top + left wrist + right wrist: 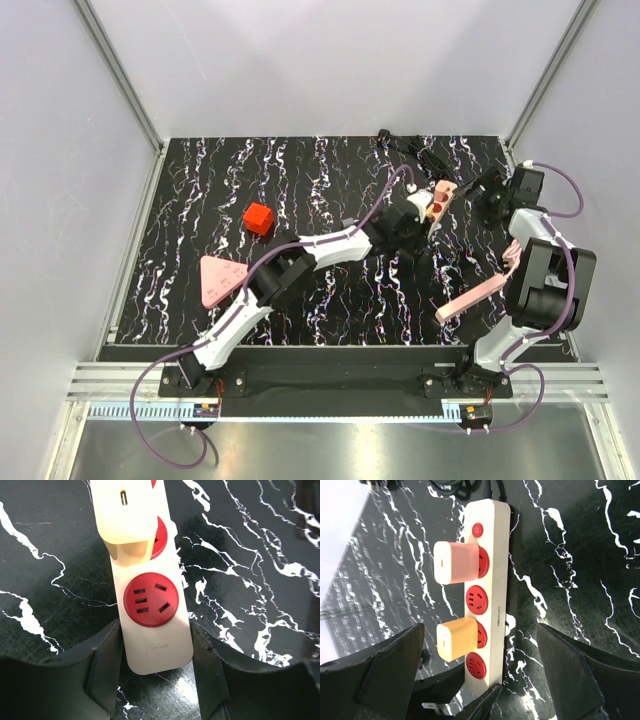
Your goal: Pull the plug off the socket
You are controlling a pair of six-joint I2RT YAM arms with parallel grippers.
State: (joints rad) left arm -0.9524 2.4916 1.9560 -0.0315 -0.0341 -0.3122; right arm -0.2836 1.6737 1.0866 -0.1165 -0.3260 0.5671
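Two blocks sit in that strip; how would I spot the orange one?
Find the long beige socket strip on the black marbled table. The orange plug fills the third red outlet from its round button; the pink plug sits beside that button.

A red cube (259, 218) is sitting on the black, white-veined bench (340, 310), left of the frame's centre in the top view. Below it and further left, a flat pink triangle (220, 281) with rounded corners is lying well apart from the cube, one tip pointing right. At lower right a flat pink bar (472, 299) is lying slantwise, rising toward the right, a pink cord at its upper end. Plain white walls (330, 60) are standing around the bench on three sides, with aluminium posts (122, 75) running up the corners. Along the bottom edge a silver rail (100, 382) is stretching across.
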